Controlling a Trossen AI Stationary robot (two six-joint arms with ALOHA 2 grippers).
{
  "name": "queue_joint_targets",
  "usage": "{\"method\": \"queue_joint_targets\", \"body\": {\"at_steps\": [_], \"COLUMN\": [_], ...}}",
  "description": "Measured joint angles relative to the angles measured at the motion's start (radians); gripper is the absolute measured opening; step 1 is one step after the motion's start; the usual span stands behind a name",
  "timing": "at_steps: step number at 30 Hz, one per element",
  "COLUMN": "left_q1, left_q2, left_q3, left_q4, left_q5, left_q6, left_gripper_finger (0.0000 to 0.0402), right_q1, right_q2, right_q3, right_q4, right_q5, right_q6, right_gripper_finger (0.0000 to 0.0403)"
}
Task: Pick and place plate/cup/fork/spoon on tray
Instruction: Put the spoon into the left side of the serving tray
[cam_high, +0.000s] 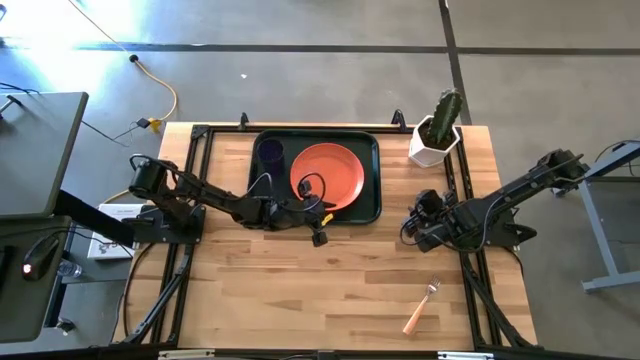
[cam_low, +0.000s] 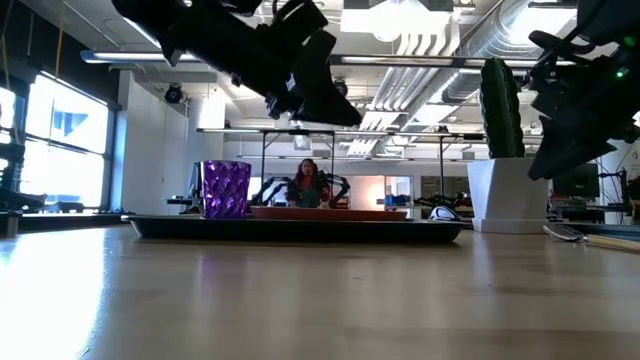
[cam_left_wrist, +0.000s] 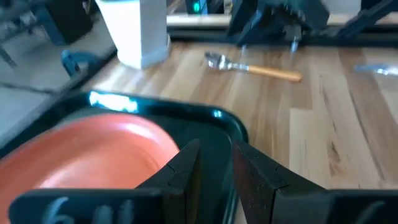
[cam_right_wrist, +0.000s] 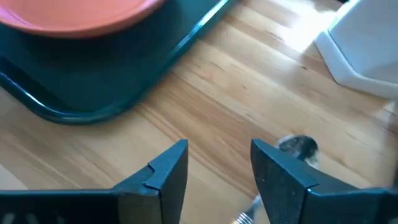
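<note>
Tray (cam_high: 376, 180): dark green, on the wooden counter (cam_high: 300, 300), toward 12 o'clock of its middle; seen edge-on in the low view (cam_low: 300, 228).

Cup (cam_high: 270, 152): purple, upright inside the tray, at the tray's 10 o'clock corner; just beside the plate, touching or not cannot be told. Faceted sides visible in the low view (cam_low: 225, 188).

Plate (cam_high: 327, 172): orange-red, flat inside the tray, filling the middle and 3 o'clock part of it.

Left jaws: raised over the tray's 6 o'clock rim, at about 6 o'clock of the plate, pointing toward 3 o'clock. Parted by a narrow gap, with nothing between; in the left wrist view, plate (cam_left_wrist: 93, 149) and tray rim (cam_left_wrist: 230, 121) beneath them.

Right jaws: low over bare counter, at 4 o'clock of the tray and near its corner, pointing toward 9 o'clock. Partly open, gripping nothing; in the right wrist view, tray corner (cam_right_wrist: 93, 106) and plate edge (cam_right_wrist: 74, 18) ahead of them.

Spoon (cam_right_wrist: 298, 148): on the counter outside the tray, silver bowl showing just beside one finger of the right jaws and not between them; handle mostly hidden.

Fork (cam_high: 422, 305): on the counter at 5 o'clock of the tray, well apart from it, tines toward 1 o'clock; also in the left wrist view (cam_left_wrist: 252, 67).

White pot with a cactus (cam_high: 436, 140): upright at 2 o'clock of the tray, near its far corner.

Person (cam_low: 308, 180): seated in the room beyond the counter.
</note>
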Motion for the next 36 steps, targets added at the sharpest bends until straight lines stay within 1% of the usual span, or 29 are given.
{"method": "queue_joint_targets", "body": {"at_steps": [8,11,13,18,21,27,32,36], "left_q1": [0.000,0.000,0.000,-0.001,-0.005,-0.006,-0.006,-0.006], "left_q2": [0.081,0.101,0.112,0.149,0.169,0.183,0.183,0.183], "left_q3": [-0.001,0.000,0.000,0.000,0.000,0.001,0.001,0.001], "left_q4": [0.003,0.015,0.041,0.100,0.123,0.165,0.166,0.165], "left_q5": [0.000,0.002,0.002,0.008,0.008,0.008,0.008,0.008], "left_q6": [-0.026,-0.033,-0.034,-0.034,-0.027,-0.017,-0.017,-0.030], "left_gripper_finger": [0.0082,0.0082,0.0082,0.0082,0.0082,0.0082,0.0082,0.0082], "right_q1": [0.000,0.000,0.000,0.012,0.012,0.011,0.010,0.009], "right_q2": [-0.001,-0.001,0.001,0.021,0.043,0.108,0.158,0.199], "right_q3": [0.000,0.000,0.000,-0.032,-0.050,-0.079,-0.080,-0.080], "right_q4": [-0.035,-0.033,-0.023,0.086,0.130,0.154,0.176,0.182], "right_q5": [-0.072,-0.078,-0.063,0.040,0.046,0.043,0.042,0.078], "right_q6": [0.047,0.070,0.100,0.129,0.117,0.147,0.147,0.133], "right_gripper_finger": [0.0172,0.0168,0.0164,0.0156,0.0154,0.0154,0.0154,0.0154]}}
